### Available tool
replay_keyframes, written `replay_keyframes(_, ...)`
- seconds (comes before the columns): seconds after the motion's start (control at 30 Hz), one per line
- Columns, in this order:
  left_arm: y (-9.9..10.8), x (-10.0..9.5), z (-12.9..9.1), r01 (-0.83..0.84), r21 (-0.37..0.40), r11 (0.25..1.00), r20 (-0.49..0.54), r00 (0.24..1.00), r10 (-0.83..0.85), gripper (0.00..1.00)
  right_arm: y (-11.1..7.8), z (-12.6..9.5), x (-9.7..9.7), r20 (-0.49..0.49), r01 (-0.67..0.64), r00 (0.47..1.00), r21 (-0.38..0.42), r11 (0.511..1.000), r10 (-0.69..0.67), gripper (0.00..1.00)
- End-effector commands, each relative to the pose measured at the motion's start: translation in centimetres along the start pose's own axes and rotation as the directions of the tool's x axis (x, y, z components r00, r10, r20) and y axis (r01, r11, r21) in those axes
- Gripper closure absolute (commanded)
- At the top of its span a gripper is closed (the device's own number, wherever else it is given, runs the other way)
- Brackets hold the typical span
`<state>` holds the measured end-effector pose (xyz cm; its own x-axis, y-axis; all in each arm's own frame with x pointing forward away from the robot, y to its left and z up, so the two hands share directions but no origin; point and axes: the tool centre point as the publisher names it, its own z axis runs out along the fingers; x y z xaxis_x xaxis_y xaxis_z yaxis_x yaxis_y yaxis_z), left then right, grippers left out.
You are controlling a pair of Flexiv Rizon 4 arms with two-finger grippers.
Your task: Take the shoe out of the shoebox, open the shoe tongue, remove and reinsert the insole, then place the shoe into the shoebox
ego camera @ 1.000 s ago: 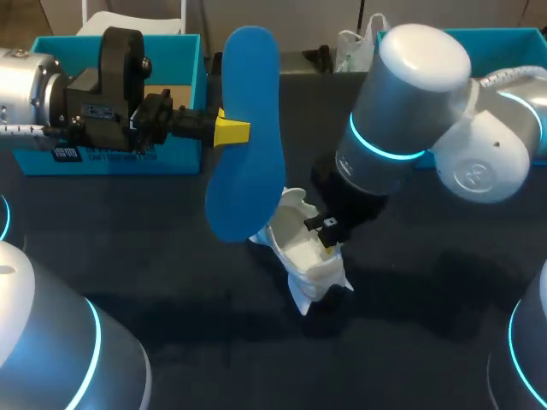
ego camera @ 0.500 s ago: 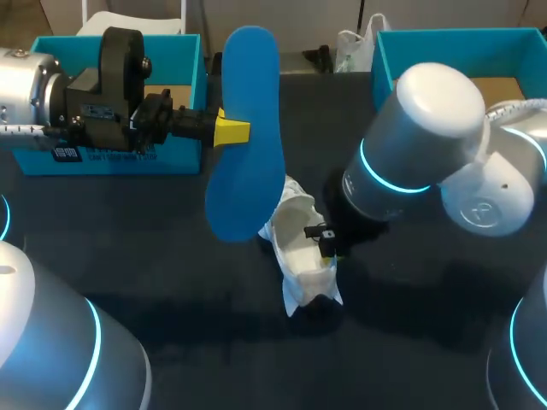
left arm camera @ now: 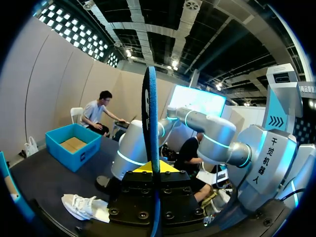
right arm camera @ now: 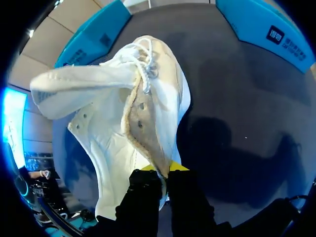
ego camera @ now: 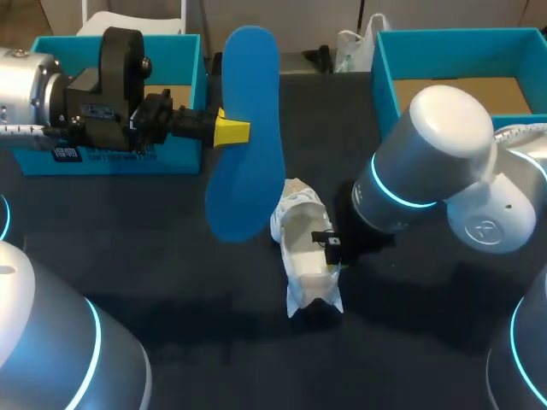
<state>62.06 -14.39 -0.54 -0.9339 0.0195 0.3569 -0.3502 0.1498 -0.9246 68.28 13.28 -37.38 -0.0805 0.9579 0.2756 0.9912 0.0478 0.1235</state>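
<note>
A white shoe (ego camera: 303, 248) lies on the dark table, its opening facing up and the tongue folded out. My right gripper (ego camera: 333, 254) is shut on the shoe's side wall at the rim; in the right wrist view the shoe (right arm camera: 133, 113) stretches ahead of that gripper (right arm camera: 160, 170), whose fingers pinch the lined edge. My left gripper (ego camera: 231, 130) is shut on a blue insole (ego camera: 248, 137), held upright above the table, left of and above the shoe. From the left wrist the insole (left arm camera: 149, 113) shows edge-on between that gripper's tips (left arm camera: 157, 168), with the shoe (left arm camera: 84, 206) below.
A blue open box (ego camera: 192, 102) stands at the back left behind my left arm. A second blue box (ego camera: 385, 77) with a brown floor stands at the back right. Dark bare table lies in front of the shoe.
My right arm has moved lower and turned, turning the shoe with it. The left arm and the insole have stayed still.
</note>
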Motion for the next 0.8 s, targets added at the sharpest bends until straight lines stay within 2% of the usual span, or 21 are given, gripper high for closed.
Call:
replay_keyframes(0.03,0.0,-0.2,0.2,0.0,0.0,1.0,-0.002,1.0,0.0,1.0,-0.1,0.9,-0.5,-0.019,-0.011,1.0,0.002,1.0,0.011,1.0)
replay_keyframes(0.37,0.0,-0.2,0.2,0.0,0.0,1.0,-0.002,1.0,0.0,1.0,-0.2,2.7,-1.4,-0.055,-0.041,0.998,0.023,0.999,0.043,1.0)
replay_keyframes(0.53,0.0,-0.2,0.2,0.0,0.0,1.0,-0.002,1.0,0.0,1.0,-0.1,2.8,-1.4,-0.062,-0.048,0.997,0.028,0.998,0.049,0.98)
replay_keyframes(0.57,0.0,-0.2,0.2,0.0,0.0,1.0,-0.002,1.0,0.0,1.0,-0.1,2.8,-1.4,-0.063,-0.05,0.997,0.028,0.998,0.052,0.75)
replay_keyframes(0.6,0.0,-0.2,0.2,0.0,0.0,1.0,-0.002,1.0,0.0,1.0,-0.2,2.7,-1.3,-0.068,-0.053,0.996,0.026,0.998,0.055,0.45)
replay_keyframes(0.63,0.0,-0.2,0.2,0.0,0.0,1.0,-0.002,1.0,0.0,1.0,-0.3,2.4,-1.3,-0.069,-0.054,0.996,0.025,0.998,0.055,0.0)
replay_keyframes(0.8,0.0,-0.2,0.2,0.0,0.0,1.0,-0.002,1.0,0.0,1.0,-0.5,0.4,-0.8,-0.076,-0.051,0.996,0.016,0.999,0.052,0.0)
